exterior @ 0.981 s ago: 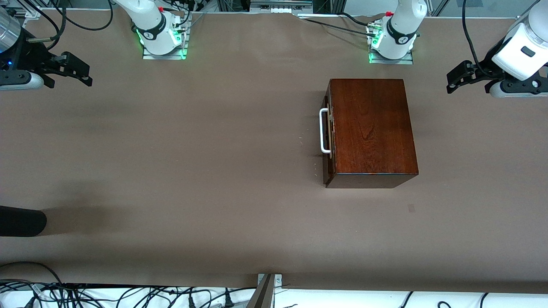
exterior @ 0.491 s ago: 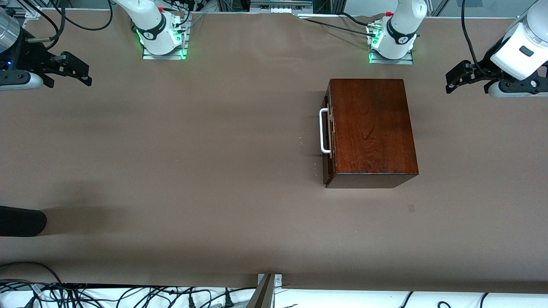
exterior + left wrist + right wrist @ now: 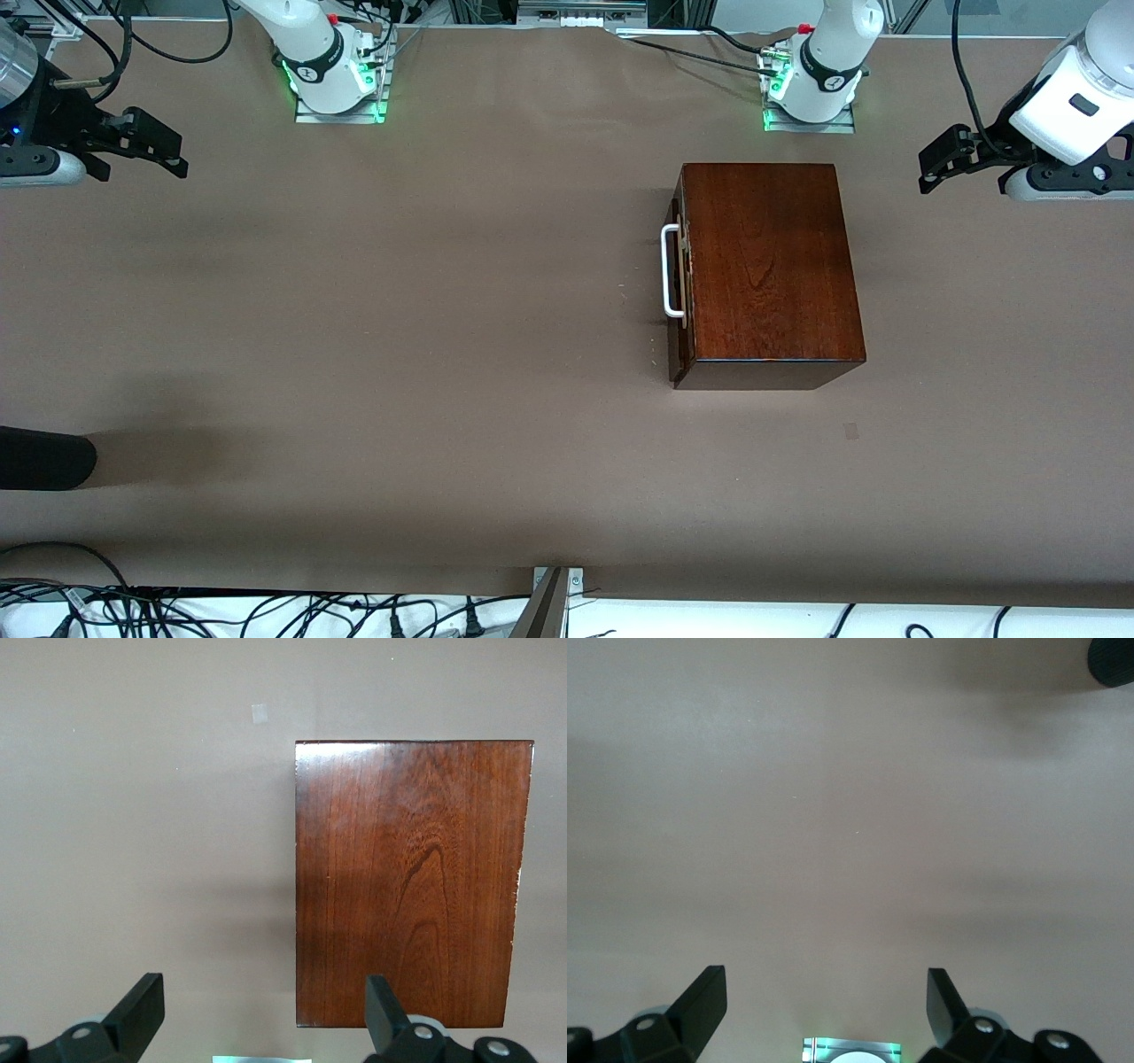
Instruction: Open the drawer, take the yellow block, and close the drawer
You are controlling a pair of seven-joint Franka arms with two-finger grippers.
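- Sitting shut on the brown table (image 3: 443, 354), toward the left arm's end: glossy mahogany box (image 3: 769, 266), with drawer (image 3: 680, 283) pushed fully in, only its dark front edge showing.
- Facing toward the right arm's end of the table: white bar handle (image 3: 670, 270), standing clear of the drawer front, presumably so that fingers can hook around it for the pull.
- Hidden from every view: yellow block, most likely shut inside the drawer, hence opening as the first step, not yet begun.
- Hanging up in the air at the left arm's end of the table, well apart from the box: left gripper (image 3: 941, 164), fingers spread wide and holding nothing; seen from the left wrist camera, looking down on the box top (image 3: 412, 886) between spread fingertips (image 3: 142, 1005).
- Parked over bare table at the right arm's end, well apart from the box: right gripper (image 3: 159, 146), fingers likewise spread and empty; mostly table surface in the right wrist view, with the dark rounded object at its top-right corner.
- Judged as better placed for the handle by direction: right arm, since the handle faces its end, though a long reach across.
- Lying at the table edge near the right arm's end: dark rounded object (image 3: 44, 456), unidentifiable, no evident part in the task.
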